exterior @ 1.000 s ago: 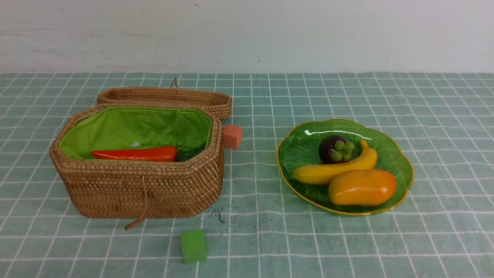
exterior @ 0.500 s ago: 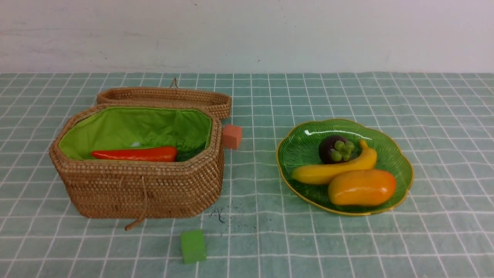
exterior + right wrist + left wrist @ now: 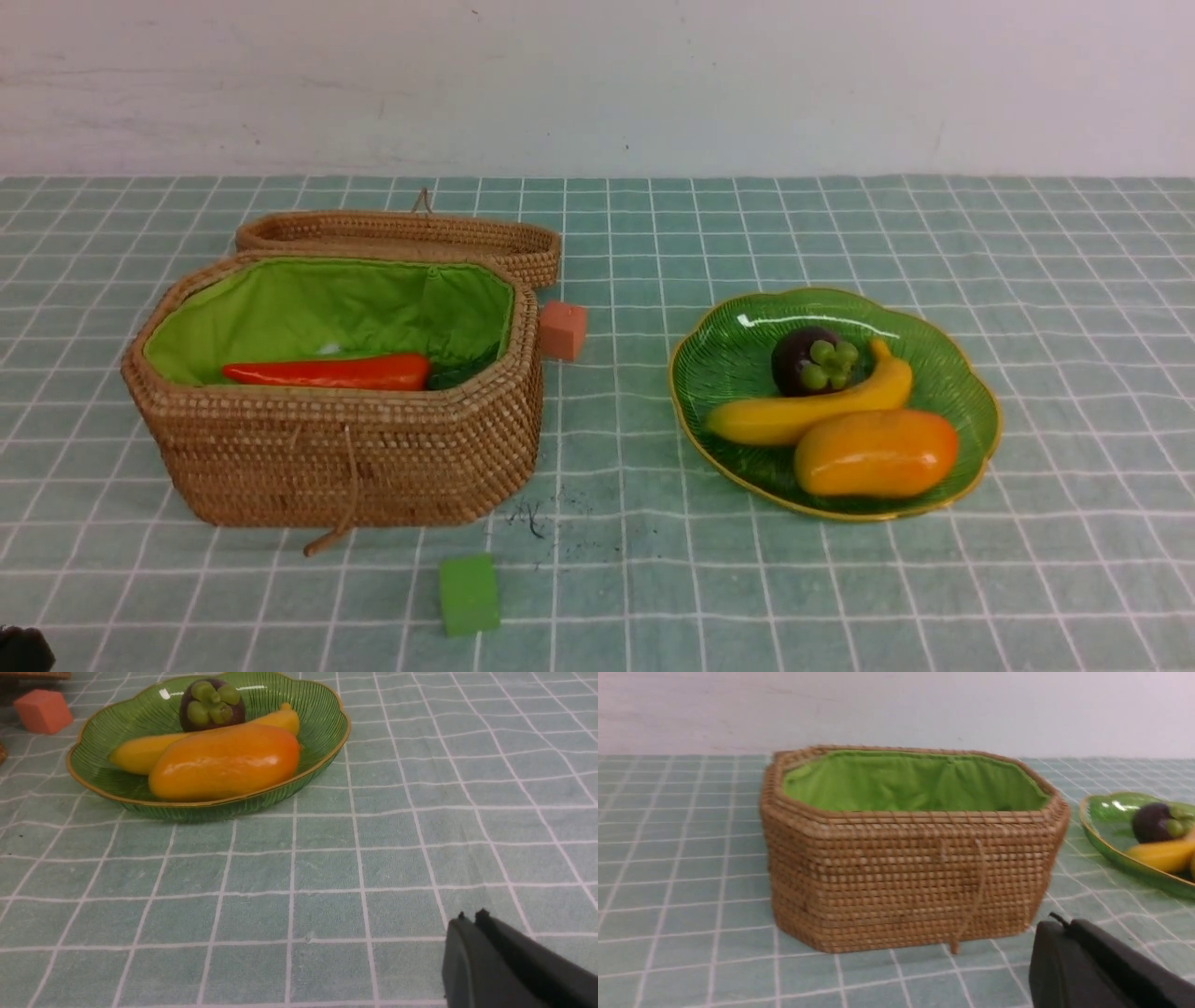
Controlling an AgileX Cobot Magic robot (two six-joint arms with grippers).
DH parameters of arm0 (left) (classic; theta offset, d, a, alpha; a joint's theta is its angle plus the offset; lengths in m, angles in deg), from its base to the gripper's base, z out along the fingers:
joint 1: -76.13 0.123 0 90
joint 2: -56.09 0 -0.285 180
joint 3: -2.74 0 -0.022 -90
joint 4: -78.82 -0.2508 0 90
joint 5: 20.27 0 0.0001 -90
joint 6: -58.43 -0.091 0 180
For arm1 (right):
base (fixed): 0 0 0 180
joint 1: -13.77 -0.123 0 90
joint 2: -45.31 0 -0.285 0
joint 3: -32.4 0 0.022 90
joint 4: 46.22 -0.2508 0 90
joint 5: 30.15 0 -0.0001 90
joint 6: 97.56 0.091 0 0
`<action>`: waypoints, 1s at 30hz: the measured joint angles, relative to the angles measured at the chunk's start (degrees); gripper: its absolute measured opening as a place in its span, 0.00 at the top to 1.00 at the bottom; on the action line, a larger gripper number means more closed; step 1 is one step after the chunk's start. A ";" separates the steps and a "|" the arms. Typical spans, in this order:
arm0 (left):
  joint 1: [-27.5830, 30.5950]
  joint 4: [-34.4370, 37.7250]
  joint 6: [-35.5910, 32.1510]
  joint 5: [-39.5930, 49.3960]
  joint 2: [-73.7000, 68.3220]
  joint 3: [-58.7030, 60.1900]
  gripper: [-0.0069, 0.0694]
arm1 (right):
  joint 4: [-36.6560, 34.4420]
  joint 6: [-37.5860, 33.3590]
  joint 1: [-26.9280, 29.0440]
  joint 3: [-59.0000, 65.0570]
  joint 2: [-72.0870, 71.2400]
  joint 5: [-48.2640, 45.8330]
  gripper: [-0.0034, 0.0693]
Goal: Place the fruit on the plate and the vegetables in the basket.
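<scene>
The wicker basket (image 3: pixel 345 448) stands open on the left, and its green lining shows. A red chili pepper lies inside it; the front wall hides whatever else is in there. On the right, the green plate (image 3: pixel 976 397) holds the mangosteen (image 3: pixel 803 359), the banana (image 3: pixel 794 415) and the mango (image 3: pixel 873 453). In the left wrist view my left gripper (image 3: pixel 1064 926) is shut and empty, well above the cloth in front of the basket (image 3: pixel 910 872). In the right wrist view my right gripper (image 3: pixel 469 917) is shut and empty, several squares short of the plate (image 3: pixel 329 746).
The basket's lid (image 3: pixel 401 238) lies flat behind it. An orange cube (image 3: pixel 562 329) sits by the basket's far right corner, and a green cube (image 3: pixel 469 594) sits on the cloth in front of it. A dark bit of my left arm (image 3: pixel 21 651) shows at the bottom left corner.
A dark bit of the left arm has come into the front view's bottom left corner. The basket, the plate and their contents have not moved.
</scene>
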 joint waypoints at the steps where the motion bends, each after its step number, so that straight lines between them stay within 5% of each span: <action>1: 1.60 1.81 -1.18 -0.88 0.00 1.21 0.93 | 0.00 0.00 0.00 0.00 0.00 0.00 0.95; 9: 5.23 0.53 2.77 11.44 0.00 3.44 0.93 | 0.00 0.00 0.02 0.00 0.00 0.00 0.94; 15: 5.23 0.37 11.27 11.45 0.00 3.44 0.93 | 0.00 0.00 0.02 0.00 0.00 0.00 0.93; 30: 5.23 0.30 12.80 11.34 0.00 3.44 0.93 | 0.00 0.00 0.02 0.00 0.00 0.00 0.90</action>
